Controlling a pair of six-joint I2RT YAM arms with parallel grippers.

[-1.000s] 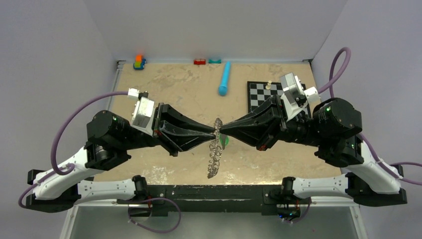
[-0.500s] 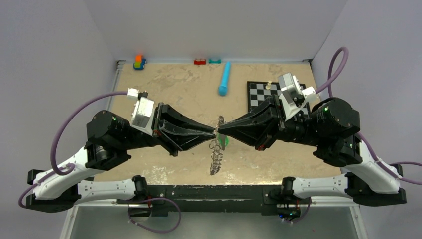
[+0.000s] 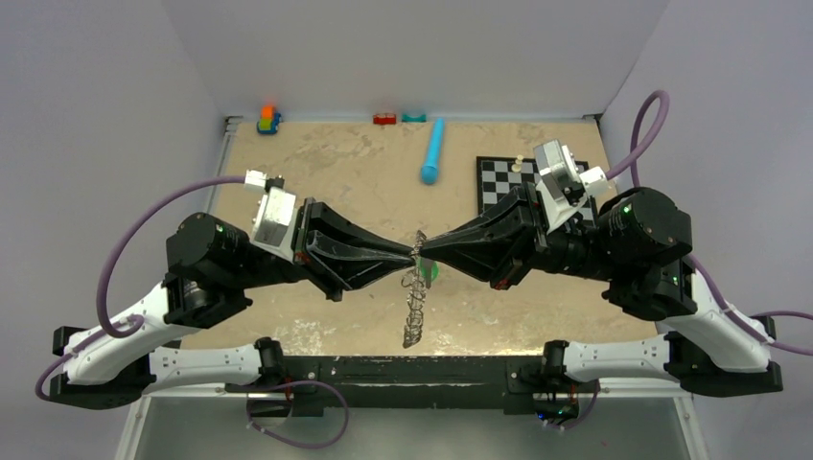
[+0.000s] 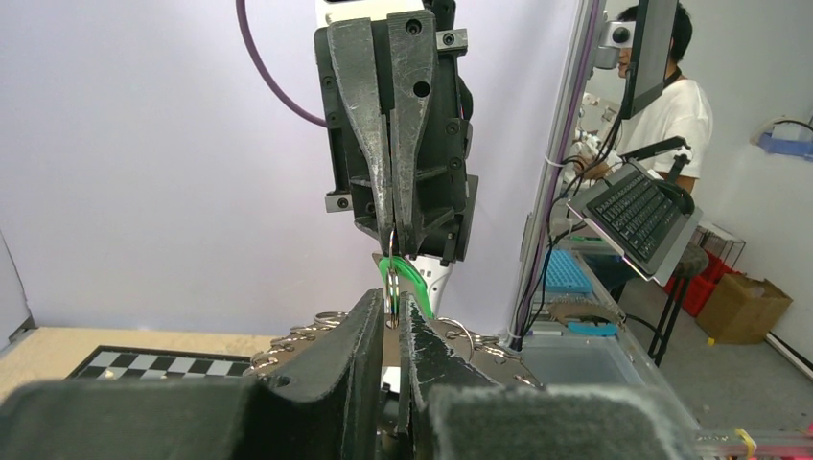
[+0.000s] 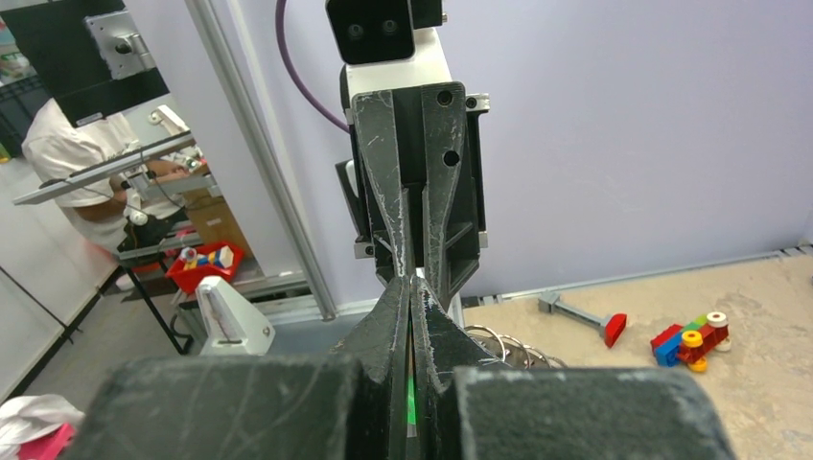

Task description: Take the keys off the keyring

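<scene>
The keyring hangs edge-on above the table between both grippers, its silver rings dangling in a jagged string below. My left gripper is shut on the ring's thin wire; in the left wrist view the keyring sits between my left gripper's tips, with small rings fanning out either side. My right gripper meets it tip to tip and is shut on the green-headed key. That green key shows between my right gripper's closed fingers, and also in the left wrist view.
A blue cylinder lies at the back centre. A chessboard with a white piece sits at back right, partly under the right arm. Small toy bricks and a red brick line the back edge.
The right wrist has turned slightly and shifted a little left. The hanging rings have swung a little. Both grips are unchanged.
</scene>
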